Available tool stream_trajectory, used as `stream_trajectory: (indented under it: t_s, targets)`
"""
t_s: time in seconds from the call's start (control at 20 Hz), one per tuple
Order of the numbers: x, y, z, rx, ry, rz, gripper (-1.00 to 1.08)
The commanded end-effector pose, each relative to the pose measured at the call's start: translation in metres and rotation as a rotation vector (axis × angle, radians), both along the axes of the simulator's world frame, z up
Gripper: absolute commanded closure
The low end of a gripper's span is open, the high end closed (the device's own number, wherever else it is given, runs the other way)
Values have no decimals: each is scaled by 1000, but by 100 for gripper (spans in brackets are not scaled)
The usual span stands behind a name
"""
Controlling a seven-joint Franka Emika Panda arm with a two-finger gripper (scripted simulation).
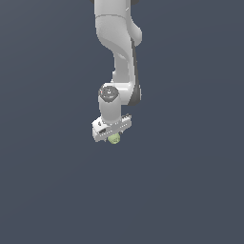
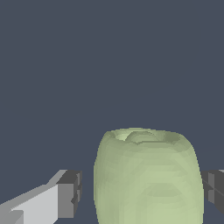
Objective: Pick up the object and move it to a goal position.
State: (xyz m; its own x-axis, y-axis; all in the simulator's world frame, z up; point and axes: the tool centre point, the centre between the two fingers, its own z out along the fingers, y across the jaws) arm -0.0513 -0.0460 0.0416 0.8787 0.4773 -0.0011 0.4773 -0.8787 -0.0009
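Note:
The object (image 2: 148, 179) is a pale yellow-green rounded lump with a dimpled top, and it fills the space between my fingers in the wrist view. My gripper (image 2: 142, 192) is open around it. One dark fingertip (image 2: 70, 194) stands a small gap away from the lump, and the other fingertip (image 2: 214, 190) sits at its opposite edge. In the exterior view the object (image 1: 114, 138) peeks out just under the white gripper (image 1: 113, 136), which points straight down from the arm. Most of the lump is hidden there by the hand.
A plain dark grey-blue surface (image 1: 190, 190) fills both views. No other object, container or edge shows.

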Motion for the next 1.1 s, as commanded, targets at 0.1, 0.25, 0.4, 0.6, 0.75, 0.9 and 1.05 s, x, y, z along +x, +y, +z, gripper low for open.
stream_trajectory:
  t_s: [0.1,0.25,0.4,0.6,0.75,0.9,1.05]
  targets:
    - [1,0,-1,0,-1,0,108]
    - [1,0,-1,0,-1,0,108]
    - [1,0,-1,0,-1,0,108]
    - [1,0,1,-1,-3,0,108]
    - [2,0,7,-1,-3,0,108]
    - [4,-1,19,-1,-3,0,108]
    - [7,-1,36,-1,-3,0,108]
